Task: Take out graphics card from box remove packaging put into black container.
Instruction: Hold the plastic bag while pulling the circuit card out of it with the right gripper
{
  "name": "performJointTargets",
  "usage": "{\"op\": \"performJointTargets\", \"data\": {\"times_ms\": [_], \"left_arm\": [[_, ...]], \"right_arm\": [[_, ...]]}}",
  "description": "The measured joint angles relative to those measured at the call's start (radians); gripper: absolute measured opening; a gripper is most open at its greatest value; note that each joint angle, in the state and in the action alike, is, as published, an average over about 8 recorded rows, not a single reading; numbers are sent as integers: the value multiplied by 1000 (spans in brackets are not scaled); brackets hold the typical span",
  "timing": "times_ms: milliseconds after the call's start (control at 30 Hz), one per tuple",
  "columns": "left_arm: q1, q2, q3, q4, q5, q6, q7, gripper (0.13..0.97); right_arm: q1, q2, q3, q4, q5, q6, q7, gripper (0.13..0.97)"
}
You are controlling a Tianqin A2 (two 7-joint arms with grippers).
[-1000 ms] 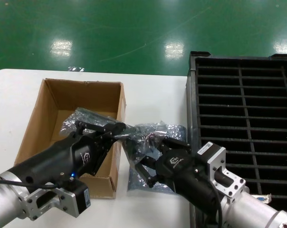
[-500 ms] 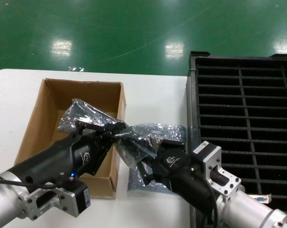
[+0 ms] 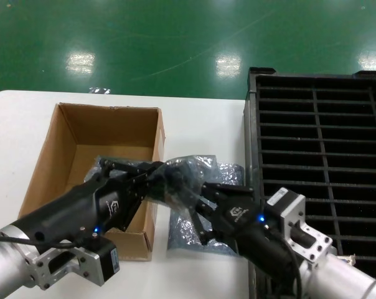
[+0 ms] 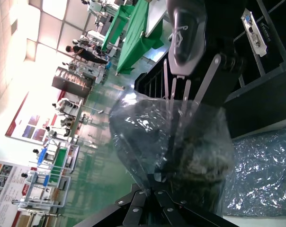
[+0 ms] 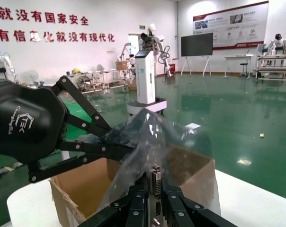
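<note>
I've got both claws, left (image 3: 155, 176) & right (image 3: 197, 198), clamped on 1 crinkly bag (image 3: 185, 171) between box (image 3: 73, 146) & black crate (image 3: 319, 143); another bag (image 3: 228, 174) flat on desk (image 3: 200, 121) underneath.

Crinkled glossy translucent plastic packaging (image 3: 178, 180), matt brown corrugated cardboard box (image 3: 82, 134), matt black plastic container (image 3: 319, 137)

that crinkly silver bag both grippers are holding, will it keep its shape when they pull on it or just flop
Probably flop: the packaging is thin, creased film, bunched between the left gripper and right gripper. Its shiny surface looks slippery, so a pinch might slide. It seems light, though the graphics card showing inside adds stiffness and weight.
</note>
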Motion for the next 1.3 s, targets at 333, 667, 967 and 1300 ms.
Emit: {"op": "performJointTargets", "data": {"times_ms": [333, 667, 967, 1300], "left_arm": [[0, 0, 0, 0, 0, 0, 0, 138], [0, 0, 0, 0, 0, 0, 0, 138], [0, 0, 0, 0, 0, 0, 0, 138], [0, 0, 0, 0, 0, 0, 0, 138]], "right_arm": [[-31, 62, 32, 42, 19, -3, -5, 177], [-39, 84, 38, 55, 29, -3, -7, 176], [-40, 97, 48, 65, 31, -1, -2, 176], [-28, 101, 17, 47, 56, 2, -44, 176]]}}
